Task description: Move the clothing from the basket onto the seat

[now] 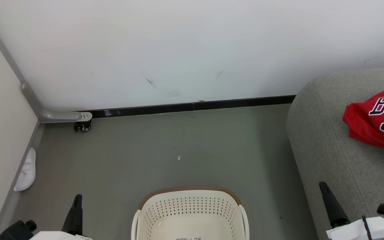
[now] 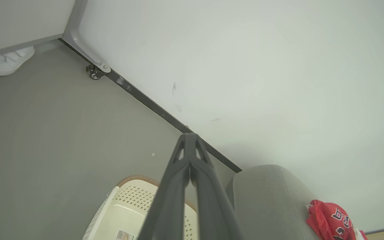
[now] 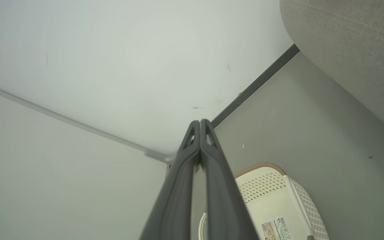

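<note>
Perforated plastic basket — woven-cloth seat, matt.

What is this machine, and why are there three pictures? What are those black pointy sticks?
It is a robot on wheels with two arms. One picture comes from a camera on its head; the other two come from cameras on its wrists. The black sticks are its fingers: the left gripper and the right gripper, both shut and holding nothing. On the floor stands a cream laundry basket; the part of it in view holds no clothes. The red jersey lies on the grey sofa. A white slipper lies by the wall.
</note>
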### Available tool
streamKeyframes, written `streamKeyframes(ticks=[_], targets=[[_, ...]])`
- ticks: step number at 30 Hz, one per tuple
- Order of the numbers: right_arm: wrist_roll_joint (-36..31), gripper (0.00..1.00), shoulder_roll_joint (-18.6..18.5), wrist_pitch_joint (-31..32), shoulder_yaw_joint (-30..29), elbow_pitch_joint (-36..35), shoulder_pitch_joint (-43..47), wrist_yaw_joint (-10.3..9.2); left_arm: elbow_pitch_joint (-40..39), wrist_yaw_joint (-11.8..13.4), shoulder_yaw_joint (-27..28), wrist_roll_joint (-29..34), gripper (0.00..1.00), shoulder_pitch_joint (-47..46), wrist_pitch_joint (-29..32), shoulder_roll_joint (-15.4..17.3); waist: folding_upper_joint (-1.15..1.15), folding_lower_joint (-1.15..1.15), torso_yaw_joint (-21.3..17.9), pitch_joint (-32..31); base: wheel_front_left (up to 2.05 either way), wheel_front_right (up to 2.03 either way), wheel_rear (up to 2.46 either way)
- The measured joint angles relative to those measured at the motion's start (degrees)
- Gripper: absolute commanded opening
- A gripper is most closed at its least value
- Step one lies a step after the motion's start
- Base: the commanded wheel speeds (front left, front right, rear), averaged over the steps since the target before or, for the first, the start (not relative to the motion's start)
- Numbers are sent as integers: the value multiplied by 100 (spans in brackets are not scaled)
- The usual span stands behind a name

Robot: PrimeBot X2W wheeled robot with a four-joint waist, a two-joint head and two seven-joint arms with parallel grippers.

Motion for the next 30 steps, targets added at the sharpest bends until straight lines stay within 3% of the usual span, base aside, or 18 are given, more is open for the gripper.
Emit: streamKeyframes(ticks=[17, 30], targets=[[1326, 0, -7, 277, -140, 227, -231, 0, 78, -148, 178, -1124, 0, -108, 333, -60, 0, -76, -27, 53, 0, 0, 0], [2336, 0, -9, 477, -229, 396, -456, 0, 119, -248, 308, -2015, 0, -228, 589, -73, 0, -93, -48, 92, 0, 0, 0]])
